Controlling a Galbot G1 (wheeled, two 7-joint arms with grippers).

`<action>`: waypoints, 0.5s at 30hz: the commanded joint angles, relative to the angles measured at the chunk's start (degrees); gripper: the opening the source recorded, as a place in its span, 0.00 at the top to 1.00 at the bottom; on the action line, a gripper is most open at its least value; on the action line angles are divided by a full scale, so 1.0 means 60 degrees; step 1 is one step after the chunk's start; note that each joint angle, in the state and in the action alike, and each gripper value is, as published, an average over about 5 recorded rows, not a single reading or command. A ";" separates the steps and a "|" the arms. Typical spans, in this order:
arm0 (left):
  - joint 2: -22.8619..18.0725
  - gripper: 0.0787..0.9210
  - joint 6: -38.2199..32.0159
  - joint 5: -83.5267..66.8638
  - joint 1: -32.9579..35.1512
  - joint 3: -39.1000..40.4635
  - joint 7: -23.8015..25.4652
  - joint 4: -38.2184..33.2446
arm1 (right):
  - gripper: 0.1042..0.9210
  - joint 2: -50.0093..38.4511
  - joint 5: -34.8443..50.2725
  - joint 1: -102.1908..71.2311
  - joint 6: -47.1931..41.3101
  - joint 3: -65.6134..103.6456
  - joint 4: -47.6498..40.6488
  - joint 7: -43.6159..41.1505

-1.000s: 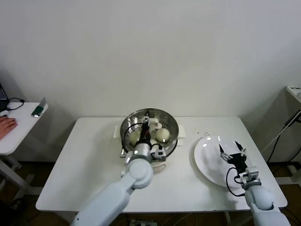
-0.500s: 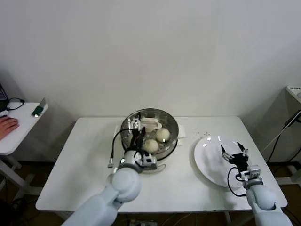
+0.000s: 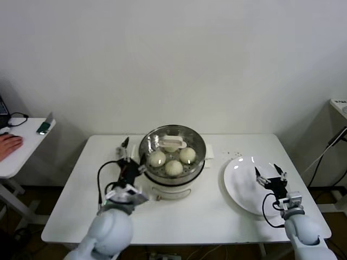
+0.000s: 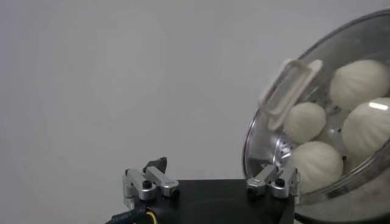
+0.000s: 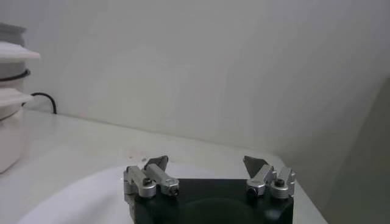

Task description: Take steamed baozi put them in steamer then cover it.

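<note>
The steamer (image 3: 172, 176) stands mid-table, a shiny steel basket on a white pot base. The clear glass cover (image 3: 192, 142) lies on it, its cream bar handle (image 3: 172, 142) on top. Several steamed baozi (image 3: 173, 168) show through the glass, and in the left wrist view the baozi (image 4: 317, 164) sit under the cover (image 4: 359, 36) and its handle (image 4: 286, 91). My left gripper (image 3: 126, 157) (image 4: 214, 173) hangs open just left of the steamer, holding nothing. Over the white plate, my right gripper (image 3: 269, 176) (image 5: 205, 163) is open and empty.
A bare white plate (image 3: 241, 187) (image 5: 73, 195) lies at the table's right. A small side table (image 3: 21, 146) at far left holds a person's hand (image 3: 8, 143) and a small device. The steamer's base (image 5: 9, 122) and cord show in the right wrist view.
My left gripper opened, let go of the cover's handle and drew back to the left of the steamer. The cover now rests on the steamer. The right arm barely moved.
</note>
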 commanded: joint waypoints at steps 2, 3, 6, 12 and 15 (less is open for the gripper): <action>-0.1316 0.12 -0.6365 -0.5769 0.2821 -0.4481 -0.1903 0.0134 | 0.12 0.0126 0.0239 -0.0391 0.0098 0.0229 0.0554 -0.0142; -0.1482 0.12 -0.6520 -0.5992 0.2908 -0.4639 -0.1843 0.0277 | 0.12 0.0159 0.0269 -0.0437 0.0139 0.0256 0.0580 -0.0170; -0.1904 0.12 -0.6968 -0.6411 0.3129 -0.4951 -0.1554 0.0783 | 0.12 0.0254 0.0411 -0.0562 0.0282 0.0335 0.0646 -0.0271; -0.2025 0.12 -0.7797 -0.6638 0.3353 -0.4999 -0.1366 0.1967 | 0.12 0.0348 0.0734 -0.0803 0.0546 0.0511 0.0809 -0.0459; -0.1990 0.12 -0.7951 -0.6756 0.3377 -0.5006 -0.1385 0.2287 | 0.12 0.0326 0.0813 -0.0889 0.0618 0.0568 0.0886 -0.0497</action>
